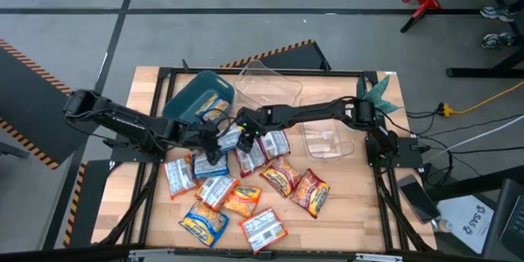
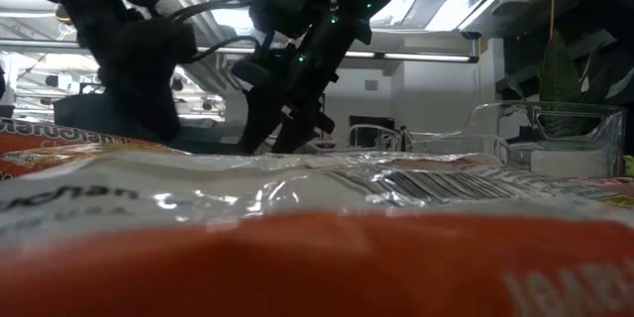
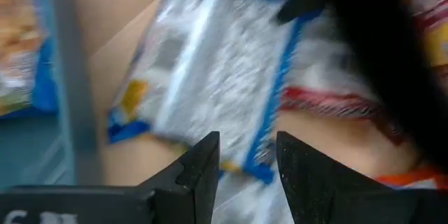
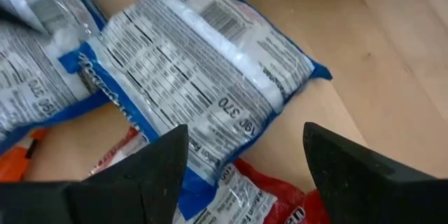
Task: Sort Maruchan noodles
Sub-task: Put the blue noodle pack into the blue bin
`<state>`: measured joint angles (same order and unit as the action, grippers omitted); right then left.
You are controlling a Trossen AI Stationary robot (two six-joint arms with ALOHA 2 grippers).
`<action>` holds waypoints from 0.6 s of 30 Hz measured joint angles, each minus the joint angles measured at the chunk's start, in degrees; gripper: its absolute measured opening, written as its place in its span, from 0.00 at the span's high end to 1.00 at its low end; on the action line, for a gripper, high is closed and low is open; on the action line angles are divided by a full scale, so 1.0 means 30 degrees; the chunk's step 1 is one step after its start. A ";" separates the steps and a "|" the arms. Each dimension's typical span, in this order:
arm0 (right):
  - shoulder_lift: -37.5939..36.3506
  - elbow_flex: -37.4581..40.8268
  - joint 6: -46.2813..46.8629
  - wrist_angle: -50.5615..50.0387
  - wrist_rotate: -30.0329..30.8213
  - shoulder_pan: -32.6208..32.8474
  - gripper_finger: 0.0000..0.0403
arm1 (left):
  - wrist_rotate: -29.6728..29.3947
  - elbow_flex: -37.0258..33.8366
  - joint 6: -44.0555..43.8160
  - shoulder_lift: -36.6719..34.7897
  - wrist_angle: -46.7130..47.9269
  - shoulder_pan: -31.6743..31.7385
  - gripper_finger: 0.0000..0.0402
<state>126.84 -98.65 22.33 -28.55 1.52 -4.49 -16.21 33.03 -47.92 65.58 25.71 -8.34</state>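
Several Maruchan noodle packets [image 1: 246, 192] in blue-yellow, orange and red-white prints lie scattered and overlapping on the wooden table [image 1: 151, 90]. My left gripper [image 1: 214, 143] reaches in from the left and is part open above a silvery, blue-edged packet [image 3: 210, 70] near the pile's far side. My right gripper [image 1: 244, 131] comes from the right and hovers open [image 4: 241, 154] over the same silvery, blue-edged packet [image 4: 203, 70], which lies back side up across other packets. One more packet lies inside the teal bin [image 1: 196, 98]. My left gripper holds nothing; the silvery packet lies beyond its parted fingers [image 3: 199, 171].
The teal bin stands at the table's far left; two clear plastic containers [image 1: 266, 82] [image 1: 327, 141] stand at the far middle and right. A green plant [image 1: 378, 98] is at the far right corner. The two grippers are close together. Bare wood shows along the near left edge.
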 joint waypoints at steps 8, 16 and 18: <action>0.0023 0.0000 -0.0008 -0.0010 -0.0023 0.0007 0.34 | -0.1432 -0.0027 0.0096 0.0001 0.1986 0.0826 0.66; 0.0023 0.0000 -0.1454 0.0155 -0.0582 0.0020 0.34 | -0.2067 -0.0034 0.0650 -0.0639 0.0248 0.1615 0.66; 0.0023 0.0000 -0.2907 0.0441 -0.1149 0.0104 0.34 | -0.1223 -0.0031 0.0950 -0.0864 -0.0609 0.1482 0.66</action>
<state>126.91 -98.65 13.61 -27.22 -1.93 -4.18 -19.87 32.94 -45.08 62.99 23.88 -3.89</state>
